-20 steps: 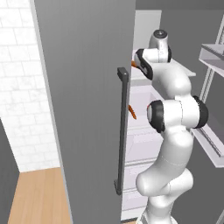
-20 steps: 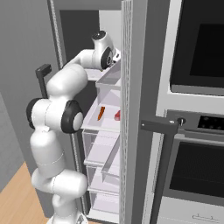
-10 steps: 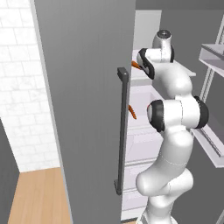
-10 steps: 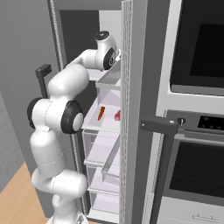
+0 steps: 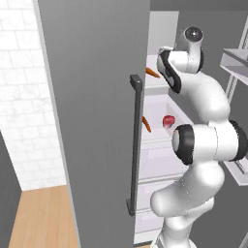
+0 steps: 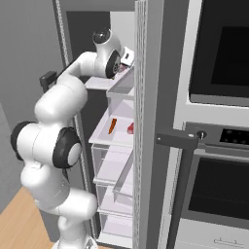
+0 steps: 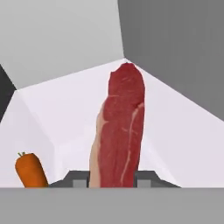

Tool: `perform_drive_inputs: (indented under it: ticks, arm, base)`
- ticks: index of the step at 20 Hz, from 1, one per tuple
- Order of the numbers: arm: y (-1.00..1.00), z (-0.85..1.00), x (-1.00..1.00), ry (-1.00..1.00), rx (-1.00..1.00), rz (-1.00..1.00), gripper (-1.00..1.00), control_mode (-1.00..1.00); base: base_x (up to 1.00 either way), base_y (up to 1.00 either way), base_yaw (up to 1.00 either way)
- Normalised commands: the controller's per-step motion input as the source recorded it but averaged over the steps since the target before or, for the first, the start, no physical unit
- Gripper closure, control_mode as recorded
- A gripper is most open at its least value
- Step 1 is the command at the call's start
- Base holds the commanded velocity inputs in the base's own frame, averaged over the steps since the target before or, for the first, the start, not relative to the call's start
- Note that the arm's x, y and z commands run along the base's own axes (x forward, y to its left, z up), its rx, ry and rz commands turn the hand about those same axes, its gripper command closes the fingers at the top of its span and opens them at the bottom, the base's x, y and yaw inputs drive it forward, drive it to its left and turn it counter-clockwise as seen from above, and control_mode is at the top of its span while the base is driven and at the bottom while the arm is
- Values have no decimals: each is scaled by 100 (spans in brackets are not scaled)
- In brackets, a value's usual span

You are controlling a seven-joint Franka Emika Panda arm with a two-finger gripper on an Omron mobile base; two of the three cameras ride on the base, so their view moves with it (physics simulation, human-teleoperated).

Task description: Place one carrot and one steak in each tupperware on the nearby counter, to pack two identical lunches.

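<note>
The gripper [image 7: 113,179] is up inside the fridge at the top shelf, its two fingers pressed against either side of a steak [image 7: 119,131], so it is grasping that piece of meat; the steak stands long and red between the tips, with a pale fatty edge down one side, and reaches out over the white shelf [image 7: 175,127]. Just beside it on the same shelf lies one carrot [image 7: 30,170], apart from the steak and not touched by the fingers; from the left base view that carrot [image 5: 152,72] shows as an orange stick right next to the robot's wrist. One shelf lower there is a second carrot [image 5: 146,124] and a second steak [image 5: 168,121], lying near each other but not touching; the right base view shows the same pair, carrot [image 6: 112,126] to the left and steak [image 6: 130,128] at the right edge, partly hidden by the door frame. That makes two carrots and two steaks counted, all on fridge shelves. The open grey fridge door [image 5: 92,121] with its dark upright handle [image 5: 134,145] stands close on the arm's left and blocks much of the interior from that side. Clear drawers [image 6: 114,165] sit below the shelves, a built-in oven [image 6: 219,146] stands to the right of the fridge, and a strip of wood-coloured floor [image 5: 41,218] shows lower left.
</note>
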Motion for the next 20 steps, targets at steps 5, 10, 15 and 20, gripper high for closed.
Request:
perform_drive_inputs:
  ticks: [5, 10, 15, 20]
  arm:
    - [53, 19, -100, -62, -12, 0, 100, -100]
    - [53, 34, -100, -21, -3, 0, 100, -100]
    - [38, 7, -100, 26, 0, 0, 100, -100]
    - [25, -22, -100, 55, 0, 0, 100, -100]
  base:
    - [0, 0, 0]
    - [0, 0, 0]
    - [0, 0, 0]
    - [0, 0, 0]
